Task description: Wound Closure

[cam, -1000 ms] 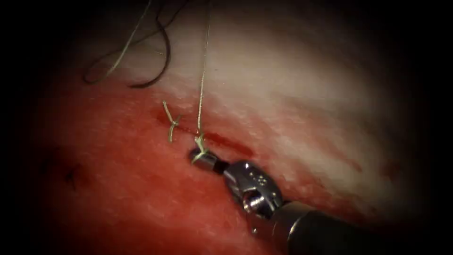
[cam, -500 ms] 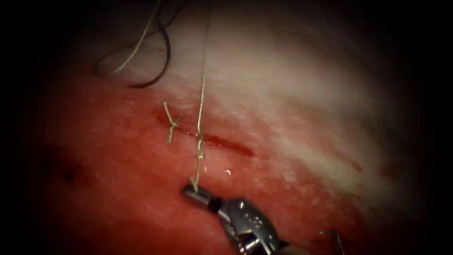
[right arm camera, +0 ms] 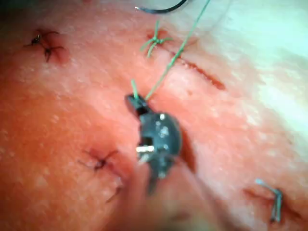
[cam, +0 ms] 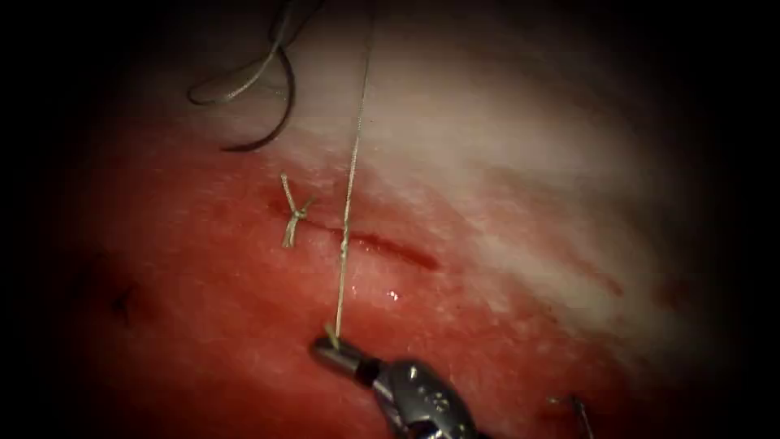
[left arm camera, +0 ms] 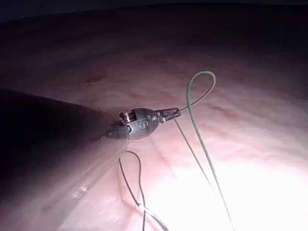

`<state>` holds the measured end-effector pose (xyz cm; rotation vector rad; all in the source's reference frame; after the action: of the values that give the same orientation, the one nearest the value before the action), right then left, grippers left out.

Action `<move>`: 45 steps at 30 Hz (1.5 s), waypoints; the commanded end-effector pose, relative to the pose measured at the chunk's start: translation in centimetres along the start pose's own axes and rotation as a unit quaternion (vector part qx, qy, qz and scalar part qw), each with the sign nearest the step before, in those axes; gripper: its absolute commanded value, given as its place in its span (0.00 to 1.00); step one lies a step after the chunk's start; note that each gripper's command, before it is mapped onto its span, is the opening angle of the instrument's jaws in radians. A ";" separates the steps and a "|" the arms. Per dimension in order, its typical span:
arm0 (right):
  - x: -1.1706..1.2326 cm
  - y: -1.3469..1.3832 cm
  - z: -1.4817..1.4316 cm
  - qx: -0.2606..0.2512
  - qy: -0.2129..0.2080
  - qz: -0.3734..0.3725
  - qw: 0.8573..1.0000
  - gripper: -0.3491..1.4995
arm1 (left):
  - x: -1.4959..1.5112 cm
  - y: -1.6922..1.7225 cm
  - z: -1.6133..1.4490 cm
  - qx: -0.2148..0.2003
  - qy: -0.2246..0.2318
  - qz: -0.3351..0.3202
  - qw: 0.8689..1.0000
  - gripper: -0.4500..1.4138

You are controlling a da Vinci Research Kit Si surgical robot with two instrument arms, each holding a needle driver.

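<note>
My right tool (cam: pixel 327 349) sits below the cut (cam: pixel 390 246), jaws shut on the short end of the thread (cam: pixel 349 179). The thread runs straight up from it, crosses the cut at a small knot (cam: pixel 344 244) and leaves past the pale tissue. The right wrist view shows the same grip (right arm camera: pixel 132 101). My left tool (left arm camera: pixel 173 113) is shut on the thread, beside a loose loop (left arm camera: pixel 199 79). A dark curved needle (cam: pixel 284 110) lies on the tissue above the cut, held by neither tool and not in the tissue.
A finished stitch (cam: pixel 292 215) with two cut ends crosses the cut's left end. Older dark stitches (right arm camera: pixel 45 43) (right arm camera: pixel 98 161) and a pale one (right arm camera: pixel 274 199) mark the red tissue. Red fluid wets the surface around the cut.
My right tool has drawn away from the cut towards the lower edge, pulling the thread end taut. The knot has closed down at the cut. The loose loop at upper left has shrunk.
</note>
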<state>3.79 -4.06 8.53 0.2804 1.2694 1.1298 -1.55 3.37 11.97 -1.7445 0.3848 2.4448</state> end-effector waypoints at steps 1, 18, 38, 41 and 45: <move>-0.17 -0.04 0.08 0.002 -0.015 -0.003 1.000 0.00 | -0.06 -0.05 0.11 0.003 0.000 0.003 1.000 0.00; -0.23 -0.06 0.21 0.023 -0.037 -0.005 0.999 0.00 | -0.12 0.18 0.07 -0.010 0.000 -0.021 1.000 0.00; 0.37 0.11 0.12 0.071 -0.020 -0.110 0.991 0.88 | 1.61 1.51 -1.41 -0.130 0.087 -0.119 0.981 0.00; 0.57 0.17 0.12 0.087 -0.019 -0.108 0.990 0.87 | 1.91 1.70 -1.57 -0.128 0.118 -0.125 0.977 0.00; 0.85 0.29 0.23 0.089 -0.011 -0.105 0.990 0.84 | 2.29 2.04 -1.75 -0.147 0.144 -0.129 0.970 0.00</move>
<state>3.66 -3.11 8.24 0.2819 1.3461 0.8381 -1.18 0.65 9.35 -2.1371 -0.1970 2.1440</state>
